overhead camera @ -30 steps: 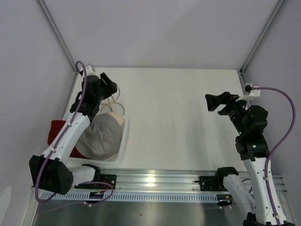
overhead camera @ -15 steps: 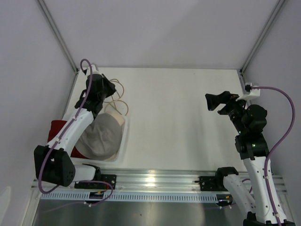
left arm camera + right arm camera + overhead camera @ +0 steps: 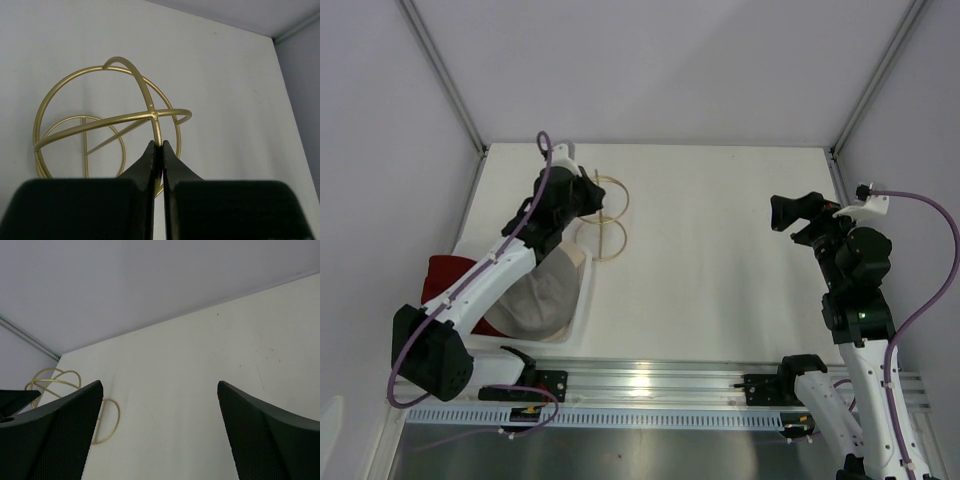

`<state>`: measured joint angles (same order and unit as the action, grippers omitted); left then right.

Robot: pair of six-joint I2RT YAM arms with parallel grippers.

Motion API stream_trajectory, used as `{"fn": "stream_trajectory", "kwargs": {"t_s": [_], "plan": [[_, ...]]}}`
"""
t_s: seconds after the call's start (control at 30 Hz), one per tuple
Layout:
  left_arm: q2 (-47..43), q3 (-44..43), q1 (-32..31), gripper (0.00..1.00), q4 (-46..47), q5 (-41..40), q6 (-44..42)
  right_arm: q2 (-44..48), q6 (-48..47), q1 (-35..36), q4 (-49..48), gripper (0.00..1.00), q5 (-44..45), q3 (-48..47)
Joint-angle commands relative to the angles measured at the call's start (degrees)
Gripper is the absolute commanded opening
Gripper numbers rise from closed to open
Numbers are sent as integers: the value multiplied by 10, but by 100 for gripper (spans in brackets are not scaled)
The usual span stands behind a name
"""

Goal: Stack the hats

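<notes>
moved right, left end effector [image 3: 158, 146] clenches gold wire stand [image 3: 156, 115], clearest on wrist view.

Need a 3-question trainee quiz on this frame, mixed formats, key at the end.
1. True or false: the right gripper stands open and empty.
2. What is the left gripper shut on? A) a mug B) the gold wire stand C) a spoon
3. Fill in: the beige hat lies in the clear ____.
Key: 1 true; 2 B; 3 tray.
</notes>
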<state>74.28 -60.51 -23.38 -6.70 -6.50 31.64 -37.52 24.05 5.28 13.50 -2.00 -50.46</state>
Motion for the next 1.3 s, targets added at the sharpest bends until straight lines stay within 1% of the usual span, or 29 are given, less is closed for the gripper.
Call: {"fn": "stream_trajectory", "kwargs": {"t_s": [0.0,0.07,0.1,0.17,0.27,0.33,0.37,0.47,0.57,0.87,0.97,1.03,1.07,1.1,1.17,1.2,1.27], "plan": [[-35,-21,-86,1,34,27,-13,6,18,1,14,99,45,-6],[-37,-25,-126,1,38,18,-19,10,20,1,23,99,57,-7],[-36,-26,-167,1,35,12,-22,10,21,1,26,99,58,-8],[-35,-28,-206,1,41,-4,-19,15,23,0,33,99,57,-10],[-41,-21,-290,1,50,-20,-5,22,26,-1,47,99,52,-17],[-46,-11,-320,1,61,-34,0,27,15,-1,52,99,42,-18],[-48,-9,-350,1,63,-41,-1,30,11,-1,53,99,34,-15],[-45,-4,-393,1,61,-54,-8,39,11,-2,59,100,37,-11],[-38,4,-412,1,54,-66,-15,42,15,-2,62,100,34,-10],[-45,37,-430,1,63,-83,-63,26,42,-2,68,99,37,-15],[-49,50,-431,1,63,-87,-69,20,69,-2,64,99,44,-7],[-52,56,-431,1,63,-66,-69,24,106,-2,49,99,53,8],[-53,57,-431,1,63,-66,-66,27,107,-2,40,99,46,14],[-55,58,-431,4,64,-63,-64,31,106,-1,32,99,41,21],[-61,51,-431,15,52,-54,-60,40,124,-2,26,99,47,35],[-64,48,-431,32,42,-52,-60,42,110,-2,16,99,39,38],[-83,27,-431,49,2,-54,-61,46,69,-1,5,99,2,43]]}}
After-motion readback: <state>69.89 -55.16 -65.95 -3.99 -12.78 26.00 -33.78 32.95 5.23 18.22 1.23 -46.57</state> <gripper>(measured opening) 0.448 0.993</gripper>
